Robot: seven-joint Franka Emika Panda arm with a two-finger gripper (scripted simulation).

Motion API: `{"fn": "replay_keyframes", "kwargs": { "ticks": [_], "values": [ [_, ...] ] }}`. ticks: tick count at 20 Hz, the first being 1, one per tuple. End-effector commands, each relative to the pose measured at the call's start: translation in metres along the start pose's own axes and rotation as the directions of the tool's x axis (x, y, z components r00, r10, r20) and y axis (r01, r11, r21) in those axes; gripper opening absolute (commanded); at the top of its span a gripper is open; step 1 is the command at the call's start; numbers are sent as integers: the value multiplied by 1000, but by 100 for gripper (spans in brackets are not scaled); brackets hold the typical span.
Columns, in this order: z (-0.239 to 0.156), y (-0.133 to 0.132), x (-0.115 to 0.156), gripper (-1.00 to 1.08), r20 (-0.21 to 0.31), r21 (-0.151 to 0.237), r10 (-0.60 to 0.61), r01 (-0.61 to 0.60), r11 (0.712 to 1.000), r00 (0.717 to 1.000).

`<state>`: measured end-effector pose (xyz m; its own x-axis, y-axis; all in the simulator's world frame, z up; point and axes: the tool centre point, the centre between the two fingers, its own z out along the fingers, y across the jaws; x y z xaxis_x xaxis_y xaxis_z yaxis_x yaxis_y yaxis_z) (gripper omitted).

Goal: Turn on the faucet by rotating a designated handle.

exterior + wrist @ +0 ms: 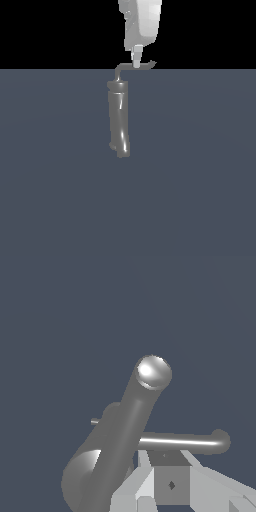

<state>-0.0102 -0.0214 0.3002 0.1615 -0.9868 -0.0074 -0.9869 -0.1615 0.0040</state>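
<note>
So the gripper (136, 63) is hanging right at the handle (141, 66), roughly mid-way along the rod's flat run above the faucet (119, 120) — looks like it's touching or just about touching, but I honestly can't tell whether the fingers are spread, closed, or pinching the rod, since the wrist view only shows pale finger blocks (150, 483) sitting just under the handle (185, 442) and the tips are hidden. If I were doing the push, I'd say contact further from the faucet's axis is better, out toward the upturned tip, because that gives more leverage and less chance of the finger sliding off a thin round bar. I'd also keep the sweep level with the rod and follow an arc around the faucet rather than a straight line, otherwise the finger probably skates off the end. As for the thing itself — the faucet (107, 456) is a tall glossy grey cylinder standing on the flat blue-grey floor (200, 175), with a slightly wider band near its top and streaky highlights down its side. The handle rises from the cap as a skinny stem, bends flat away from the body, and ends in a short turned-up tip. Way slimmer than the cylinder.
</note>
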Motion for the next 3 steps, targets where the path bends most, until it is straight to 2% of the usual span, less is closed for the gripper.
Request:
{"fn": "replay_keyframes", "kwargs": {
  "ticks": [1,3],
  "values": [
    [0,1,38,-100,-7,5,54,-54,999,998],
    [0,-1,40,-100,-7,4,56,-56,998,998]
  ]
}}
